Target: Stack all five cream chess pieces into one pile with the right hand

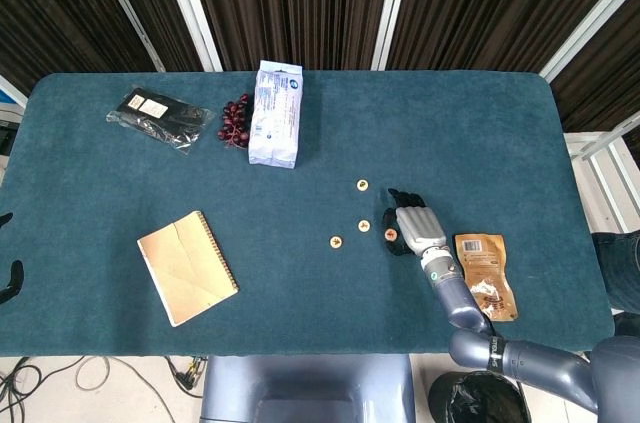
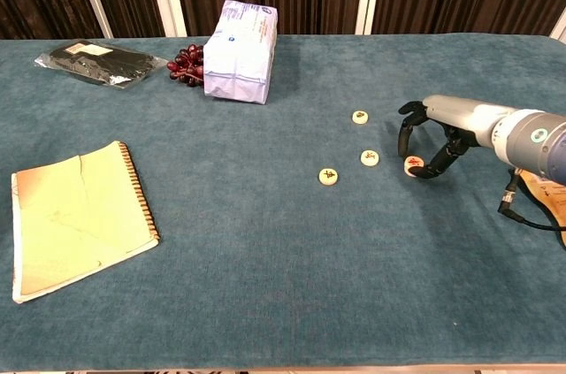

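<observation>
On the table (image 1: 500, 113), the black packet (image 1: 160, 116) lies toward the far left corner, with the grapes (image 1: 234, 122) to its right, touching the upright tissue pack (image 1: 275, 113); the notebook (image 1: 186, 266) lies near the front edge on the left. Three chess pieces (image 2: 328, 176) (image 2: 370, 157) (image 2: 360, 117) lie apart right of centre, and a fourth (image 2: 413, 163) sits just right of them under the right hand (image 2: 433, 140). The snack pouch (image 1: 486, 275) lies right of that hand, near the front right corner.
</observation>
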`<state>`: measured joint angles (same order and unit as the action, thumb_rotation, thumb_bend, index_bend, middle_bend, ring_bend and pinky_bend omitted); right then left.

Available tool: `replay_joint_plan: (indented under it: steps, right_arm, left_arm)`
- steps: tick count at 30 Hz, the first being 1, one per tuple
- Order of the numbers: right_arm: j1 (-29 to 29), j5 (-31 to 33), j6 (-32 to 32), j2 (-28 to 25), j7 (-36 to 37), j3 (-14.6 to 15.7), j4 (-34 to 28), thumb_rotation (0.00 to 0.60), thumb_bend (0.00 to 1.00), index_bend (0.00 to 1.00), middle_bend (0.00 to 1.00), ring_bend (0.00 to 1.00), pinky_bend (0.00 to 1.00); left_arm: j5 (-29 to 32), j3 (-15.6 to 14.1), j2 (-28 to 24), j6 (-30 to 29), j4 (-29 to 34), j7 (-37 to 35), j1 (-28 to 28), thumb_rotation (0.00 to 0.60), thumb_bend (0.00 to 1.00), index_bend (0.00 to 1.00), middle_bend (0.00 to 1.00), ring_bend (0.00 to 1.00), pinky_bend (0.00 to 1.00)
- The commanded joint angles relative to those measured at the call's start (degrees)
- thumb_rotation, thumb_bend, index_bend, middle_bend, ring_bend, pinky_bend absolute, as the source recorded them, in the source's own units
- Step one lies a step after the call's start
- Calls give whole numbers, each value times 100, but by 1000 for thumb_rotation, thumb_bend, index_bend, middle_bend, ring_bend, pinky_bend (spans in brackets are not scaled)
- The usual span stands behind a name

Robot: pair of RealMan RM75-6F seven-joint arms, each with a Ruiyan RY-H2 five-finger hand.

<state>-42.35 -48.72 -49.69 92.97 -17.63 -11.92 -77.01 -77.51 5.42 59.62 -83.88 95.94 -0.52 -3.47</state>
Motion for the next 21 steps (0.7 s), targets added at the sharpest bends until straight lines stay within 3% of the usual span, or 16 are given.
replay_joint_plan:
  steps: [1,8,21]
  right_arm:
    - [-48,9,-3,10,-35,-39,-22,600,411,459,0,0,0]
    - [-250,160,-14,123,-282,-139,-53,600,410,459,0,0,0]
    - [-853,1049,72,463,-1113,-313,204,600,410,457,0,0,0]
  left_arm:
    - [0,3,-2,0,2,-10,0,600,485,150,0,0,0]
    - [0,3,-9,1,11,-27,1,600,484,150,0,0,0]
    - [7,18,-24,1,14,-86,0,600,484,150,0,0,0]
